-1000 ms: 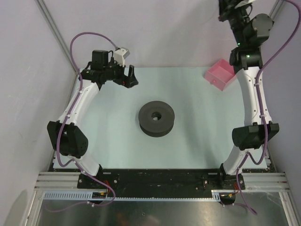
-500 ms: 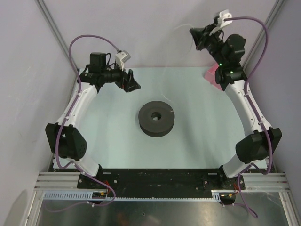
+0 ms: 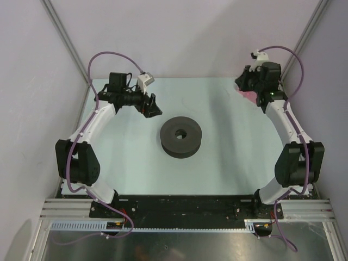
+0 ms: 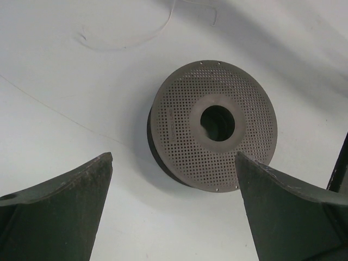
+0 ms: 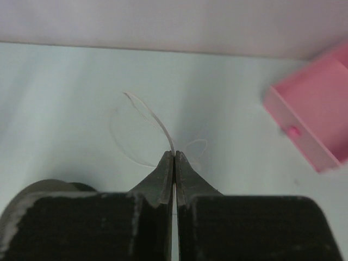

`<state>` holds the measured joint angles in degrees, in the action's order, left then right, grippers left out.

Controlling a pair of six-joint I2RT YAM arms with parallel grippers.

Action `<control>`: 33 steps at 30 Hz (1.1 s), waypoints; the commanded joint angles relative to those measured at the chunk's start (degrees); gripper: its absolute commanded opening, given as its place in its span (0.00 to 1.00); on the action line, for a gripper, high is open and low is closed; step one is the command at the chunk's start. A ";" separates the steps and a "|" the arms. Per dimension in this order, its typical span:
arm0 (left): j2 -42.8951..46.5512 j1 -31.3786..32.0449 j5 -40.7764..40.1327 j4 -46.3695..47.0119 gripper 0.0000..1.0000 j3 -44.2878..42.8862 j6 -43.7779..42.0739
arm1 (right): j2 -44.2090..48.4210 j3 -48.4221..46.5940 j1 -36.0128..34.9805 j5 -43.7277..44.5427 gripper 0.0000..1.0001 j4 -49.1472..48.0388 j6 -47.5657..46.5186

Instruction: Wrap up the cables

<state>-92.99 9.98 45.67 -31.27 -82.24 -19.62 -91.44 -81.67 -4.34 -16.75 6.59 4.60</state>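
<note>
Moved: right pincer [image 3: 243,81] had dropped from high up to the desk's [image 3: 228,163] far-right corner.
Left side: left pincer [image 4: 174,163] spread wide, holding nothing.
Centre: spool [image 3: 180,136] flat on desk.
Right side: right pincer pinched tight on wire [image 5: 155,122], looping above desk beside pink box [image 5: 310,125].

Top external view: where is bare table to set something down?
Free: the strip between the spool and the base rail, and the stretch from the spool to the right arm. Crowded: the far side, where the wire loops loosely and the right tool, shut on it, hangs by the pink box.
</note>
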 commanded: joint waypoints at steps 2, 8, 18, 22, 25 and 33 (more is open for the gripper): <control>0.65 -0.06 0.10 1.30 0.99 0.57 -2.06 | -1.44 0.72 5.98 6.50 0.00 1.95 -0.15; 0.15 0.59 -2.01 1.30 0.99 0.80 -2.00 | -3.29 1.81 9.52 7.38 0.00 7.55 -1.66; -8.12 15.95 -9.76 1.62 0.94 -6.26 -7.41 | 2.21 10.81 12.09 3.86 0.00 15.06 -2.76; -15.80 22.56 -11.29 1.68 0.90 -14.21 -5.95 | 4.74 13.04 13.64 4.43 0.00 17.66 -4.17; -21.85 25.57 -10.86 1.75 0.87 -20.58 -1.60 | 7.34 15.94 14.38 4.74 0.00 19.53 -7.25; -38.59 28.02 -12.60 2.11 0.81 -39.36 22.19 | 12.08 22.12 15.77 4.43 0.00 21.02 -10.06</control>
<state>-125.75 38.35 35.44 -30.44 -113.19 -12.71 -81.73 -61.14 10.92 -12.32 26.20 -2.92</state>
